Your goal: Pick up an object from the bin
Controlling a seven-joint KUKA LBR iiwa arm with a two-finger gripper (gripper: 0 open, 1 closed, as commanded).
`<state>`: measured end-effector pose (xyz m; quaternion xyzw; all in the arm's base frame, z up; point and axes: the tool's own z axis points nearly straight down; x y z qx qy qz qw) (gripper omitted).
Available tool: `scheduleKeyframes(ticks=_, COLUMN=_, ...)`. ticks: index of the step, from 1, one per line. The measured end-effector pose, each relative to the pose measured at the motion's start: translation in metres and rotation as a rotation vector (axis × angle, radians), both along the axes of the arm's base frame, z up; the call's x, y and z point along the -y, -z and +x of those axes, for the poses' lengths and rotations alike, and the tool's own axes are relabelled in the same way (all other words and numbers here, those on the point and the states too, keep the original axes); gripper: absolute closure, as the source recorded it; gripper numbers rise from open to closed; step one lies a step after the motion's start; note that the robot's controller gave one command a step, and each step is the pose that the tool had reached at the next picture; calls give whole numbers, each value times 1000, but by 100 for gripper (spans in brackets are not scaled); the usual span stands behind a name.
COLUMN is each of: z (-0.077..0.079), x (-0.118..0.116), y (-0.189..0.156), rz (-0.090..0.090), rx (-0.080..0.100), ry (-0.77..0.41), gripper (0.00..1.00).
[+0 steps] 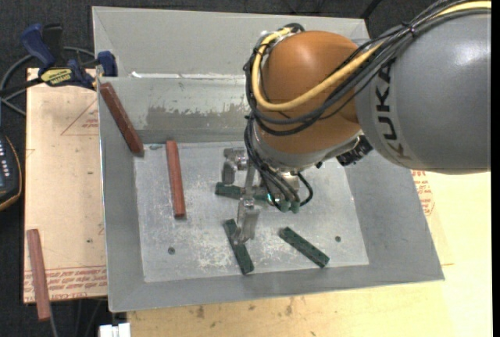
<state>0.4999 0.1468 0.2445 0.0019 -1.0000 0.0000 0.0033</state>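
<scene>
My gripper (pixel 241 195) hangs low over the middle of the bin floor, under the arm's orange cover, with its fingers spread open. One grey fingertip (pixel 233 168) stands toward the back and the other (pixel 248 221) toward the front. A short dark green stick (pixel 228 191) lies on the floor in the gap between them, apart from both pads. A second dark green stick (pixel 239 247) lies just in front of the front fingertip, its upper end touching or almost touching it. Partly hidden under the gripper body to the right is another dark green piece (pixel 287 203).
A further dark green stick (pixel 305 247) lies at the front right of the floor. A reddish-brown stick (pixel 176 179) lies left of the gripper, and a longer one (pixel 121 118) leans along the bin's left wall. The arm covers the bin's right rear.
</scene>
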Motion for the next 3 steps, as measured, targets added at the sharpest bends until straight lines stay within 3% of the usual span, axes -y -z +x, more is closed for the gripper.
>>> scheduleKeyframes(ticks=1, z=40, x=39, y=165, rz=-1, rx=1, ry=107, gripper=0)
scheduleKeyframes(ticks=2, z=50, x=100, y=125, rz=-2, rx=13, ry=193, gripper=0)
scheduleKeyframes(ticks=3, z=86, x=100, y=177, rz=0, rx=9, ry=171, gripper=0)
